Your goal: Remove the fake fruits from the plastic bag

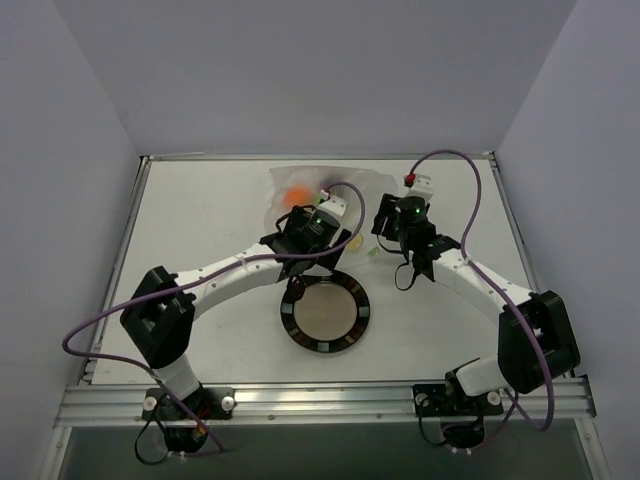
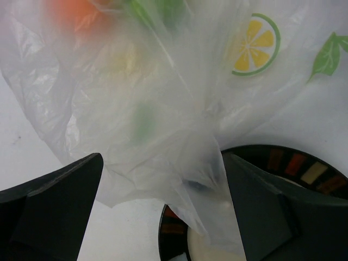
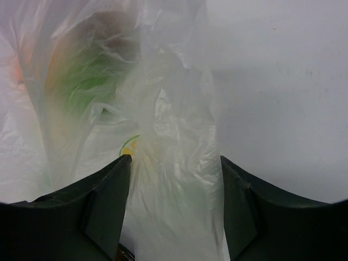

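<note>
Plastic bag [image 2: 163,125], translucent and crumpled

The plastic bag [image 1: 340,180] and plate [image 1: 290,316] block the centre; bare table [image 1: 200,220] lies left

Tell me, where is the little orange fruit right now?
In the top view, the orange fruit sits inside the plastic bag near the table's far edge, just left of centre, beyond the plate.

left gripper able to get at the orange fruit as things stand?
Probably not directly. The orange fruit sits inside the plastic bag, and bunched film fills the gap of the open left gripper, so closing would likely pinch film only.
</note>
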You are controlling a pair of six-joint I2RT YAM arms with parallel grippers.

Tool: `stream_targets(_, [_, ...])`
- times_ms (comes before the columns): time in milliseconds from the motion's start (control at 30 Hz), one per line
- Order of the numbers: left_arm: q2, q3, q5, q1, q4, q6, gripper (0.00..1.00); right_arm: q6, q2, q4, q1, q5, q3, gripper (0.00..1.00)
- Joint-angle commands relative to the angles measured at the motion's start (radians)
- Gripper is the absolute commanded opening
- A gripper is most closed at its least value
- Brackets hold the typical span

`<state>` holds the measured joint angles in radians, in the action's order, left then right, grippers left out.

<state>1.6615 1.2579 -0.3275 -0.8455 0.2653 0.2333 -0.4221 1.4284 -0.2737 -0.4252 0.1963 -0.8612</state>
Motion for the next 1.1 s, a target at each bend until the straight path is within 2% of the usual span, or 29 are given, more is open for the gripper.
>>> stream_targets(0, [0.026,0.075,-0.128,-0.015,0.060,-0.071,0.94,-0.018,-0.045,-0.050,0.035,-0.070,0.020,0.58])
stream_targets(167, [0.047,0.058,-0.251,-0.026,0.058,-0.089,0.97,-0.033,-0.033,-0.091,0.054,-0.132,0.034,0.55])
stream_targets(200, [0.052,0.055,-0.268,-0.026,0.055,-0.098,0.75,-0.035,-0.022,-0.096,0.055,-0.144,0.033,0.53])
stream_targets(267, [0.057,0.055,-0.320,-0.026,0.054,-0.107,0.46,-0.040,-0.011,-0.099,0.065,-0.155,0.030,0.37])
stream_targets(300, [0.057,0.054,-0.337,-0.026,0.052,-0.117,0.16,-0.041,-0.005,-0.101,0.065,-0.156,0.028,0.27])
stream_targets(333, [0.055,0.055,-0.366,-0.026,0.055,-0.120,0.04,-0.041,-0.003,-0.098,0.065,-0.159,0.024,0.08])
stream_targets(400, [0.023,0.054,-0.386,-0.027,0.072,-0.095,0.02,-0.041,-0.029,-0.101,0.063,-0.164,0.027,0.00])
stream_targets(500, [-0.089,0.005,-0.352,-0.026,-0.001,-0.077,0.02,-0.037,-0.094,-0.098,0.065,-0.147,0.036,0.00])
stream_targets(767, [-0.337,-0.003,-0.246,-0.021,0.032,-0.003,0.02,0.005,-0.210,0.016,0.055,-0.211,-0.022,0.00])
stream_targets(900, [-0.353,0.055,-0.211,0.016,0.071,-0.011,0.02,0.012,-0.246,0.050,0.059,-0.225,-0.080,0.00])
stream_targets(1000, [-0.330,0.081,-0.073,0.106,0.068,0.038,0.02,0.017,-0.232,0.080,0.060,-0.225,-0.137,0.00])
stream_targets(1067, [-0.313,0.095,-0.042,0.138,0.057,0.044,0.02,0.026,-0.214,0.090,0.071,-0.218,-0.168,0.00])
